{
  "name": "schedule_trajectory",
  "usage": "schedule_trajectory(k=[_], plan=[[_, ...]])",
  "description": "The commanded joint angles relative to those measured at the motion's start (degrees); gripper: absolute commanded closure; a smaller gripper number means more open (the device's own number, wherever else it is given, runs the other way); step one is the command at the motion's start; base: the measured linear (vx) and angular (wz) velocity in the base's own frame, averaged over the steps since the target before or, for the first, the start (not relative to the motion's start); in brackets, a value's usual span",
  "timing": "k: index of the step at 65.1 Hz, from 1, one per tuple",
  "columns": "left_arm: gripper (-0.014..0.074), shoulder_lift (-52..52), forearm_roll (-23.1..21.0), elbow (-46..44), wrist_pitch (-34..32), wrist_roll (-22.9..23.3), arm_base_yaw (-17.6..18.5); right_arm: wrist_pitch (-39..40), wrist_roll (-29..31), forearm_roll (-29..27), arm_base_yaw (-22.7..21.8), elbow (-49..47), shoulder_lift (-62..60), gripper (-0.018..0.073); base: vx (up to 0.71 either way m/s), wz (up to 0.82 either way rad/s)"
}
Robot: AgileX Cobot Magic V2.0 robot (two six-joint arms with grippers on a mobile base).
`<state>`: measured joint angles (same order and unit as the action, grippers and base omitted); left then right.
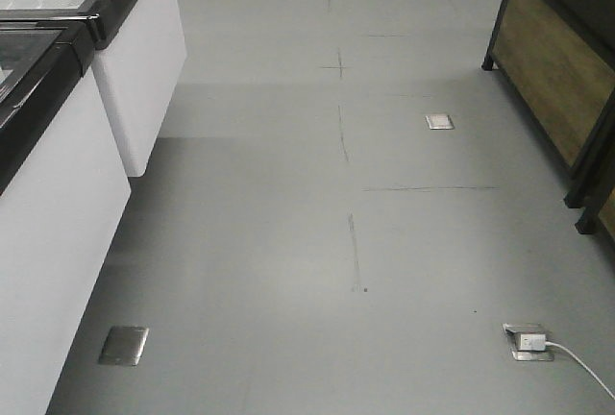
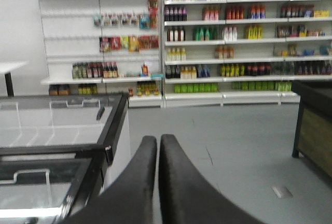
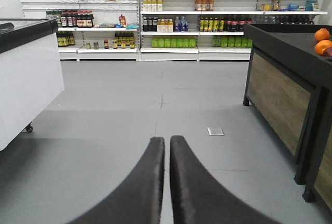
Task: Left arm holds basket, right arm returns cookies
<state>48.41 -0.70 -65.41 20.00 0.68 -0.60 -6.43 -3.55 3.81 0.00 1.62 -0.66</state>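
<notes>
The basket and the cookies are out of view in every frame. In the left wrist view my left gripper (image 2: 157, 140) is shut, its two black fingers almost touching with nothing between them, pointing over a grey floor toward store shelves. In the right wrist view my right gripper (image 3: 167, 141) is likewise shut and holds nothing, hanging above the floor. Neither arm appears in the front view.
White chest freezers (image 1: 58, 194) with black rims line the left side. A dark wood-panelled display stand (image 3: 282, 84) with oranges (image 3: 322, 41) stands on the right. Stocked shelves (image 2: 228, 37) fill the far wall. Floor sockets (image 1: 527, 341) and a white cable (image 1: 586, 369) lie on the aisle.
</notes>
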Motion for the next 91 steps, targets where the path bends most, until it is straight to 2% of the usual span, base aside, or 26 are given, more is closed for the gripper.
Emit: schedule_trajectory(k=[1,15,32,38,43,55,67,81,91], plan=[[0.0570,2.7,-2.1,-1.6,-2.6,0.3,-0.1,3.9,0.2,0.4,0.0,1.0,-0.7,0.0565,0.00,0.00],[0.0451,6.3,-2.8,-1.6,-2.6,0.3,-0.1,3.9,0.2,0.4,0.0,1.0,-0.7,0.0565,0.00,0.00],[0.0174,7.0,-2.7,-1.6,-3.4,0.3,-0.1,3.9,0.2,0.4,0.0,1.0,-0.7,0.0565,0.00,0.00],[0.0101,7.0,-2.3,-1.6,-3.5,0.3,-0.1,3.9,0.2,0.4,0.0,1.0,-0.7,0.0565,0.00,0.00],[0.0070,7.0,-2.3,-1.6,-3.3,0.3,-0.1,3.9,0.2,0.4,0.0,1.0,-0.7,0.0565,0.00,0.00],[0.0074,6.9,-2.3,-1.6,-3.1,1.8,-0.6,3.9,0.2,0.4,0.0,1.0,-0.7,0.0565,0.00,0.00],[0.0074,6.7,-2.4,-1.6,-2.7,4.5,-5.4,3.9,0.2,0.4,0.0,1.0,-0.7,0.0565,0.00,0.00],[0.0074,5.9,-2.5,-1.6,-1.5,7.6,-13.7,3.9,0.2,0.4,0.0,1.0,-0.7,0.0565,0.00,0.00],[0.0074,4.6,-2.7,-1.6,-1.1,13.6,-20.8,3.9,0.2,0.4,0.0,1.0,-0.7,0.0565,0.00,0.00]])
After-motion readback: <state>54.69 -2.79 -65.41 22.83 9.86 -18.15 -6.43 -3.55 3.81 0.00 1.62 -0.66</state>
